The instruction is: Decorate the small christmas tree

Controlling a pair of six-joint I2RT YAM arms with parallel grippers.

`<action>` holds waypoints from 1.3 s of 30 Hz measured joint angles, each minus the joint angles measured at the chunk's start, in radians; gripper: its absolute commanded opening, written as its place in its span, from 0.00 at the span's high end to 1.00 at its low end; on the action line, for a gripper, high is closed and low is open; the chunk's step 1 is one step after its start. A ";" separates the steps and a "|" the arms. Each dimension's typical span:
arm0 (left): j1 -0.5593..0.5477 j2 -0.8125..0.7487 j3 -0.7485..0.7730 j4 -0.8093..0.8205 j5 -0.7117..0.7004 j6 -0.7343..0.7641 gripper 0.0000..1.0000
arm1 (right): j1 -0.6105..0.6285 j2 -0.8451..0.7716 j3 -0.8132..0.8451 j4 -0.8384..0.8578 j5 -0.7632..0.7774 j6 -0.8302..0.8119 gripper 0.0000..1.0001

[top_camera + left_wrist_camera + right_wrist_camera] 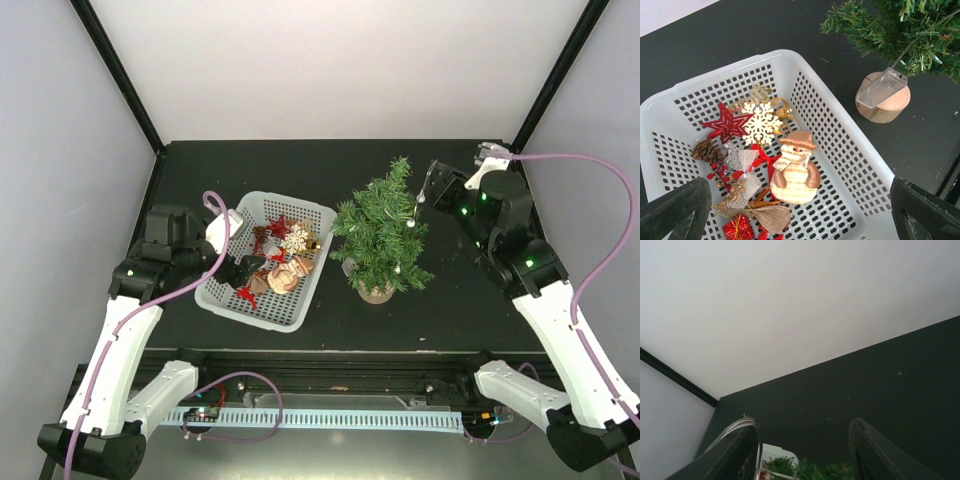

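The small christmas tree [385, 235] stands on the bench [460, 310] just ahead of the right hand [424, 198], whose fingers [740, 455] stand apart at its upper branches, gripping nothing visible. The left hand [242, 268] hangs wide open over the basket [785, 54], the tree off to its right. The tree looks light and tippy, its needles soft: steady it by the wooden base [887, 107].

left hand [800, 205] gapes wide, right hand [802, 442] stands half open.
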 measured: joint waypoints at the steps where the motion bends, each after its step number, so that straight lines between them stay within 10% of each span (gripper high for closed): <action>1: 0.001 0.000 0.000 0.000 0.002 0.000 0.03 | -0.012 0.010 0.008 0.005 -0.023 0.003 0.47; 17: 0.004 -0.001 -0.013 0.000 0.018 0.000 0.02 | -0.206 0.108 0.078 0.047 -0.445 0.097 0.45; 26: 0.004 -0.004 -0.013 0.000 0.019 0.000 0.02 | -0.211 0.271 0.412 -0.267 -0.402 0.112 0.45; 39: 0.005 -0.021 -0.015 0.000 0.026 0.000 0.01 | -0.211 0.381 0.454 -0.533 -0.381 0.174 0.47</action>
